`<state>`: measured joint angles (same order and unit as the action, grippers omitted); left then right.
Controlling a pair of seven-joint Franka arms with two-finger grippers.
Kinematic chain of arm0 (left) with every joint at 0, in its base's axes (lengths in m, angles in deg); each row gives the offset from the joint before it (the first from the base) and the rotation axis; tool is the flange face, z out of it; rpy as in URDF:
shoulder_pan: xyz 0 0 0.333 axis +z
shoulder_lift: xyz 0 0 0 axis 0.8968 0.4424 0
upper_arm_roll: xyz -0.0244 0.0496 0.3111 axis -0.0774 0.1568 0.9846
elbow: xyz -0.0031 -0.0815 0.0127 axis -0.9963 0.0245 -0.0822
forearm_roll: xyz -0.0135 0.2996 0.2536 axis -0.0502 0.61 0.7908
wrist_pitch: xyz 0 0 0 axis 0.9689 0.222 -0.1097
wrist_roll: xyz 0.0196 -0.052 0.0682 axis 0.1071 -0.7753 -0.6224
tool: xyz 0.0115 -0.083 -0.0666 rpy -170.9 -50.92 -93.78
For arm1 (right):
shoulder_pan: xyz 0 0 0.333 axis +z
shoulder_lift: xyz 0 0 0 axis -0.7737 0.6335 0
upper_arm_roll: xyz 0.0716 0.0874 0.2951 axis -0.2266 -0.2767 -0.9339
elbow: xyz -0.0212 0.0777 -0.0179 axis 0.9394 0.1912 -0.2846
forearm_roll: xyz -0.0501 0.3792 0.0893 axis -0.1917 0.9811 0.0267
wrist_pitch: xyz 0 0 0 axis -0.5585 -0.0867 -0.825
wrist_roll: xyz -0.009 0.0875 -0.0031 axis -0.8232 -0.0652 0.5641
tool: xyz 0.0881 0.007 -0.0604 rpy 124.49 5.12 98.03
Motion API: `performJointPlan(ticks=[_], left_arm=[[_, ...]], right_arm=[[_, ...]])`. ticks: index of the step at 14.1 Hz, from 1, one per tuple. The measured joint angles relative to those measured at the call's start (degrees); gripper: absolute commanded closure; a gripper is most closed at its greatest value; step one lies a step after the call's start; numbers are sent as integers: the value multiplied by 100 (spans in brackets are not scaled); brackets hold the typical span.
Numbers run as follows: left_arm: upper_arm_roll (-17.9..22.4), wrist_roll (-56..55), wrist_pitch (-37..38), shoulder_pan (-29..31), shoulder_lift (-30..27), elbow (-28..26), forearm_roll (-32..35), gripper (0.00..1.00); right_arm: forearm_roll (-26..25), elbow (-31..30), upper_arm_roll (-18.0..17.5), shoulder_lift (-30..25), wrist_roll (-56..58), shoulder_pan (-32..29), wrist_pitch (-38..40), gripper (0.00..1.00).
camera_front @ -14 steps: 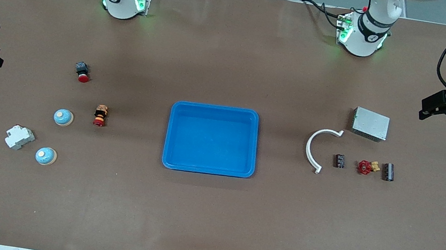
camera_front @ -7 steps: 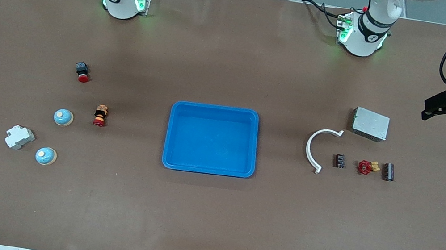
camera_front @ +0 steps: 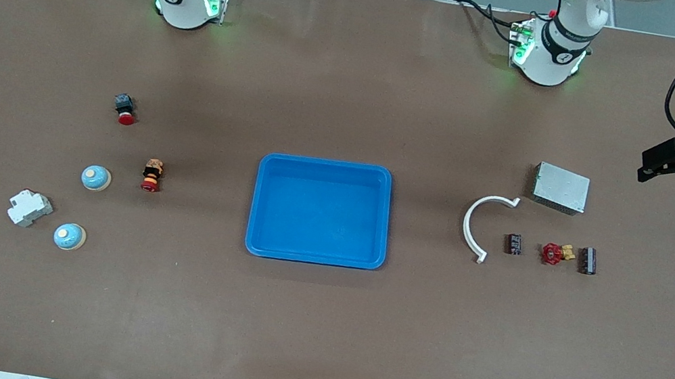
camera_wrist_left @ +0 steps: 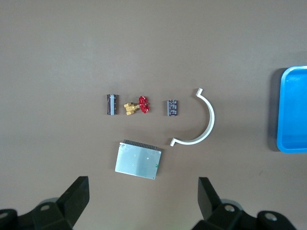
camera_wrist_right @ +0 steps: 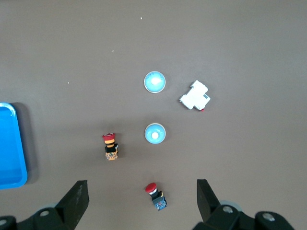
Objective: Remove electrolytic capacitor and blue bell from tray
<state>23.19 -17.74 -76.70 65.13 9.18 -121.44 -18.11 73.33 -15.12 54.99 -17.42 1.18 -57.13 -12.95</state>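
Grippers first: my left gripper [camera_wrist_left: 141, 201] hangs with its fingers spread wide and nothing between them, high over the left arm's end of the table, and my right gripper [camera_wrist_right: 141, 201] is the same, wide open and empty, up over the right arm's end. Both arms look parked to me, waiting at the table's edges. Below the left one I see a grey metal box [camera_front: 560, 188], a white curved clip [camera_front: 475, 225], and a row of small parts: one electrolytic capacitor [camera_front: 513, 243] beside the clip, a red valve [camera_front: 553, 253], and a second dark capacitor [camera_front: 587, 260] at the row's end. Below the right one lie two blue bells, one blue bell [camera_front: 95, 178] farther from the front camera and the other bell [camera_front: 69, 236] nearer to it, just beside a white breaker block [camera_front: 30, 208]; a red-capped switch [camera_front: 152, 175] and a red push button [camera_front: 125, 108] sit farther up. Between the two groups, in the middle of the table, sits the tray [camera_front: 313, 255], and I can see nothing in it. So I judge the removal done: capacitors and bells are all out on the table, well apart from the tray, and I see nothing left to lift out.
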Motion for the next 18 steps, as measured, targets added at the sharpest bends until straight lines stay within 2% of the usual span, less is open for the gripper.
performJointPlan(ticks=[18], left_arm=[[2,0,6,14,157,-2,0,0]], right_arm=[[22,-96,50,1,-16,-42,-256,0]])
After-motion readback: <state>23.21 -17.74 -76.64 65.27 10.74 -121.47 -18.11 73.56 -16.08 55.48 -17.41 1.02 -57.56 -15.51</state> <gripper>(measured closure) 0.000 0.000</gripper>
